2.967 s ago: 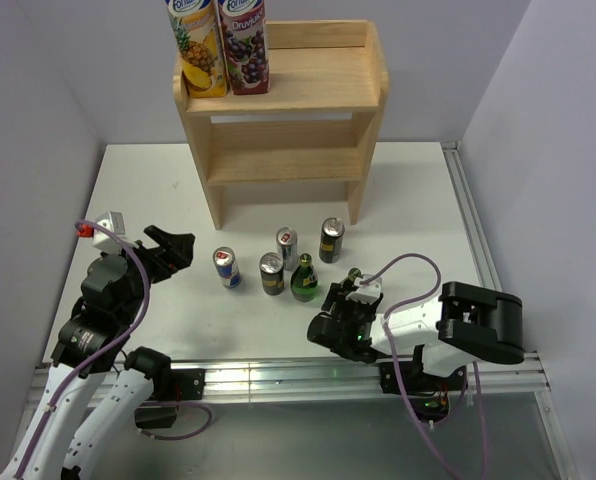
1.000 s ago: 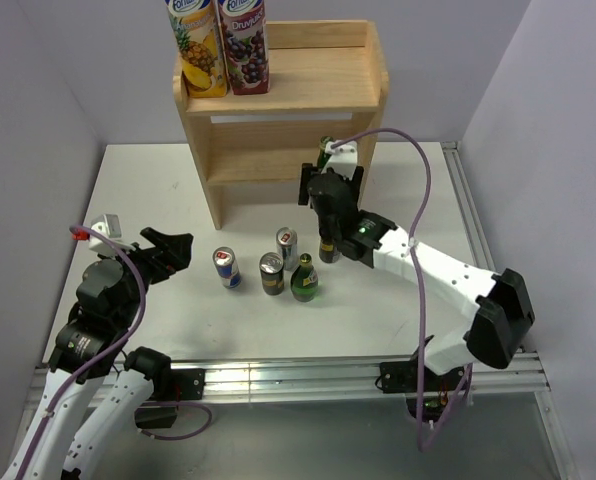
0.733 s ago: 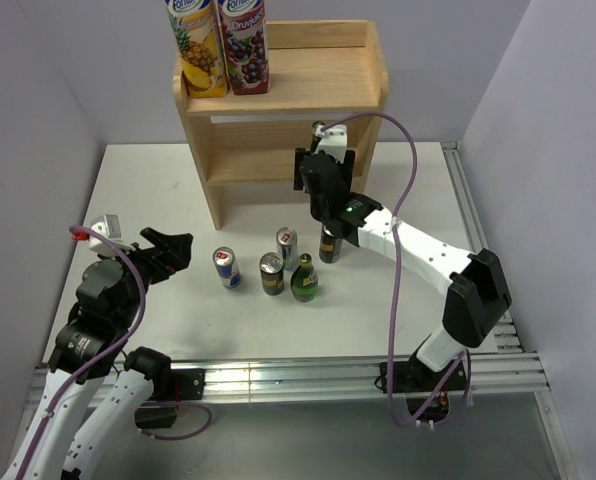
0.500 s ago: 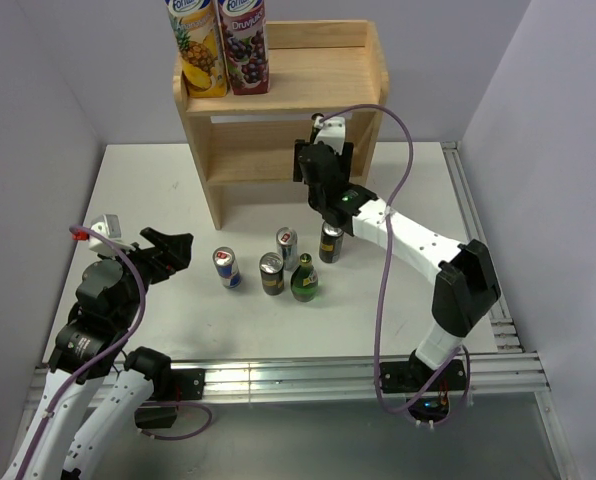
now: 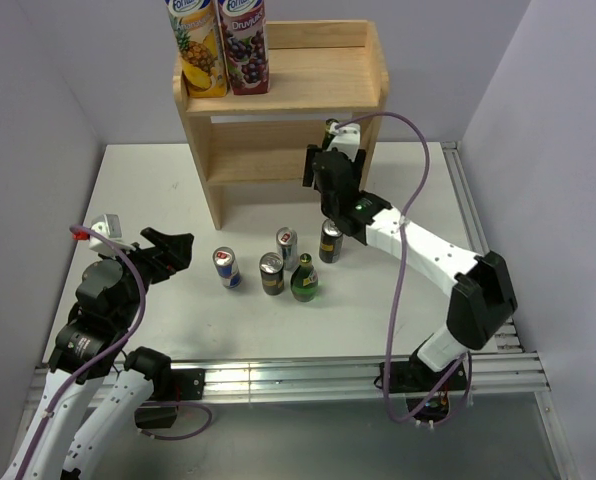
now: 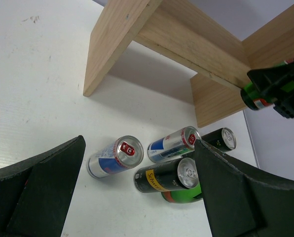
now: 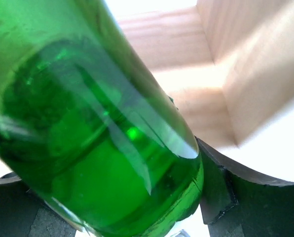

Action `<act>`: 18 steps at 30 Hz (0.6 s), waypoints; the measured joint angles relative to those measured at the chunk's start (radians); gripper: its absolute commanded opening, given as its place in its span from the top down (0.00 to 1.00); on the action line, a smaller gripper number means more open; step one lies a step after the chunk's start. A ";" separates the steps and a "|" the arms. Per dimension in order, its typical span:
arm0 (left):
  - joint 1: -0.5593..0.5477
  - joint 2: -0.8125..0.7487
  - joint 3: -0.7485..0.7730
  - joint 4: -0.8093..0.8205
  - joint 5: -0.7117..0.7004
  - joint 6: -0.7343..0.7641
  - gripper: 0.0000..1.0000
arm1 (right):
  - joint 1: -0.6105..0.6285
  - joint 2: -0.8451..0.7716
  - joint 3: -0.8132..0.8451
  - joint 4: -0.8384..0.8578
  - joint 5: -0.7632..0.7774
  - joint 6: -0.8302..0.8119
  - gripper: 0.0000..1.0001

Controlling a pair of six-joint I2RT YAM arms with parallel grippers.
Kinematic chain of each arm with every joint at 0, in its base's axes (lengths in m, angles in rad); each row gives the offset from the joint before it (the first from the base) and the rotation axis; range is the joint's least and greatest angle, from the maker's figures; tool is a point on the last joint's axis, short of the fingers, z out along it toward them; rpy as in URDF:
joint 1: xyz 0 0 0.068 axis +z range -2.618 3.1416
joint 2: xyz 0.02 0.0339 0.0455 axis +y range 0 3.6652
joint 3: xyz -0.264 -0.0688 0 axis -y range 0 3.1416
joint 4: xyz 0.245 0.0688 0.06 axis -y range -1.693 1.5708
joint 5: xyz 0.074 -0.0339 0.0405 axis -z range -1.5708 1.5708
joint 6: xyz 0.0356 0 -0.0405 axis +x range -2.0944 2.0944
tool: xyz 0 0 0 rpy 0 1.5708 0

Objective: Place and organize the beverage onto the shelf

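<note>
The light-wood shelf stands at the back with two juice cartons on the left of its top board. My right gripper is shut on a green glass bottle, held upright in the air in front of the lower tier, close to the right side panel. Its cap pokes out above the fingers. On the table stand two blue-and-silver cans, two black cans and another green bottle. My left gripper hangs open to the left of them, holding nothing.
Grey walls close in the white table on three sides. A metal rail runs along the right edge. The shelf's lower board is bare where it shows. The right arm reaches over the rightmost black can.
The right arm has lifted the green bottle from the near table edge up to the shelf front, and over the last half second shifted it a little to the right. The left arm has stayed put.
</note>
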 measured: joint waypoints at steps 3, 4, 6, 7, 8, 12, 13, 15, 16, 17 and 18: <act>0.000 0.000 0.000 0.000 0.000 0.000 0.01 | 0.025 -0.079 -0.048 -0.036 0.002 0.008 1.00; 0.000 0.000 0.000 0.000 0.000 0.000 0.01 | 0.039 -0.102 -0.051 -0.049 0.004 0.006 1.00; 0.000 0.000 0.000 0.000 0.000 0.000 0.01 | 0.076 -0.145 -0.047 -0.061 0.007 0.003 1.00; 0.000 0.000 0.000 0.000 0.000 0.000 0.01 | 0.092 -0.162 -0.041 -0.070 0.007 0.002 1.00; 0.000 0.000 0.000 0.000 0.000 0.000 0.01 | 0.112 -0.179 -0.019 -0.093 0.009 -0.006 1.00; 0.000 -0.001 0.000 0.001 0.000 0.000 0.01 | 0.158 -0.187 0.128 -0.140 0.004 -0.040 1.00; 0.000 -0.001 0.000 0.000 0.000 0.000 0.01 | 0.161 -0.183 0.206 -0.171 0.007 -0.062 1.00; 0.000 -0.001 0.000 0.000 0.000 0.000 0.01 | 0.158 -0.171 0.307 -0.202 0.015 -0.084 1.00; 0.000 -0.001 0.000 0.000 0.000 0.000 0.01 | 0.157 -0.158 0.367 -0.207 0.021 -0.097 1.00; 0.000 -0.001 0.000 0.000 0.000 0.000 0.01 | 0.156 -0.141 0.430 -0.211 0.027 -0.111 1.00; 0.000 -0.001 0.000 0.000 0.000 0.000 0.01 | 0.156 -0.120 0.501 -0.217 0.034 -0.126 1.00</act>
